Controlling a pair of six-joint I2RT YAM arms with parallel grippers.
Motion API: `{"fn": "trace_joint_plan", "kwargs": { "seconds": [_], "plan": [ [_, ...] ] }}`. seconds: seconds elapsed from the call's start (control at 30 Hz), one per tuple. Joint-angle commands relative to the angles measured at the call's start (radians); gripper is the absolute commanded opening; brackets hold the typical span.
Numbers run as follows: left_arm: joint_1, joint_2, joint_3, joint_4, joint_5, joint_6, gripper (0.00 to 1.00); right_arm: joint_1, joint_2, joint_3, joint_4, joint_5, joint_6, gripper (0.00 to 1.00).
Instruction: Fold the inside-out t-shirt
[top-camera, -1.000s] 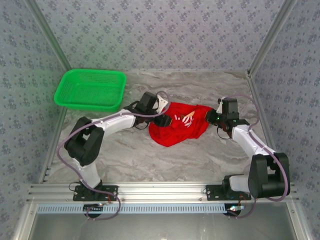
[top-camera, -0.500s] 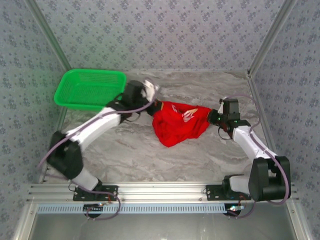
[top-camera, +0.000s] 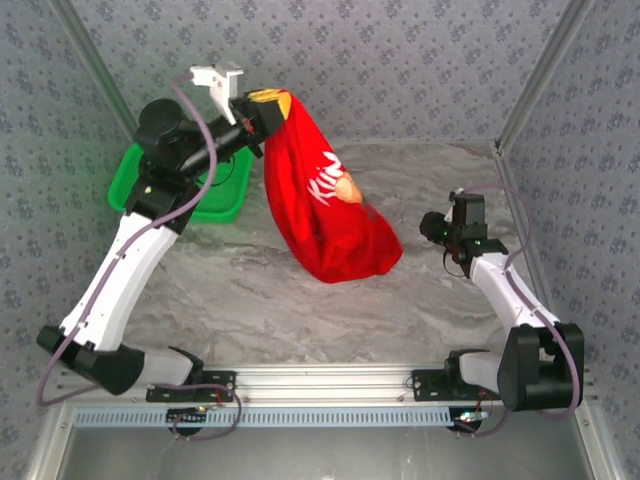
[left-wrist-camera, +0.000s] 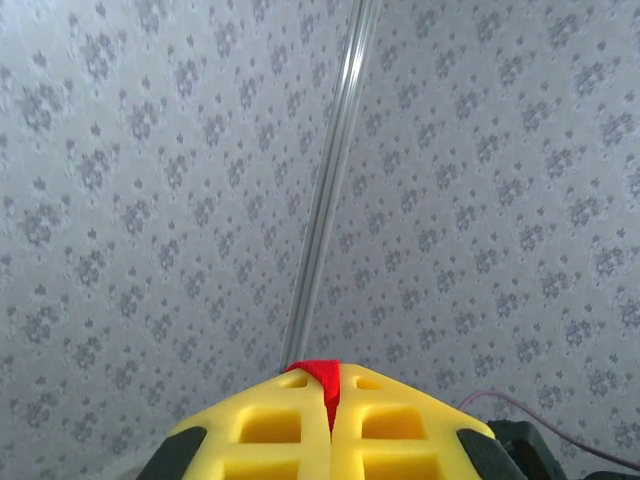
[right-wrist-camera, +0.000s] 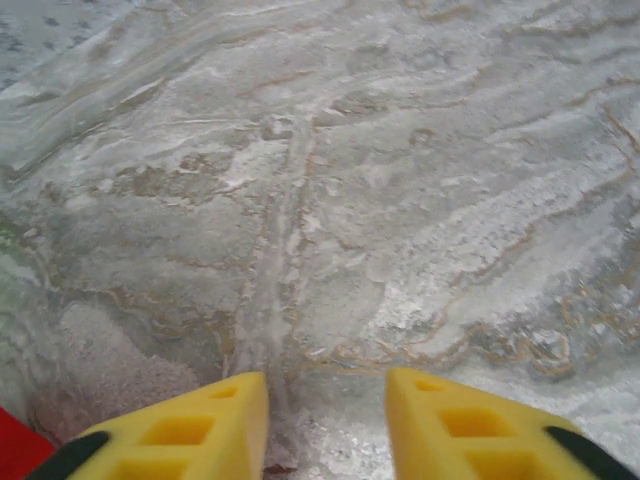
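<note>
The inside-out t-shirt is bright red with white lettering and an orange patch on the side facing me. It hangs in a long bunch from my left gripper, which is raised high at the back left. Its lower end rests on the marble table. In the left wrist view the yellow fingers are shut, with a strip of the red t-shirt pinched between them. My right gripper is low at the right, apart from the shirt, and open. Its fingers stand over bare marble, and a red corner of the t-shirt lies at the lower left.
A green basket sits at the back left, partly behind my raised left arm. Patterned walls and metal corner posts close in the table. Marble lies bare in front of the shirt and between the two arm bases.
My left gripper closed on the shirt's left end and swung it up to the back left, so it now hangs. My right gripper let go and opened.
</note>
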Motion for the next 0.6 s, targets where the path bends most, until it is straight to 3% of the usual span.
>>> {"fn": "trace_joint_plan", "kwargs": {
  "seconds": [0.0,0.2,0.33,0.57],
  "plan": [
    [0.007,0.047,0.090,-0.064,0.068,0.020,0.00,0.054,-0.039,0.025,0.068,-0.070,-0.055,0.45],
    [0.025,0.096,0.185,-0.110,0.231,0.063,0.00,0.160,0.062,0.050,0.230,-0.365,-0.086,0.64],
    [0.031,0.084,0.176,-0.123,0.239,0.084,0.00,0.279,0.240,0.151,0.186,-0.310,-0.060,0.70],
    [0.052,0.057,0.141,-0.117,0.188,0.081,0.00,0.376,0.489,0.228,0.141,-0.306,-0.026,0.74]
  ]
}}
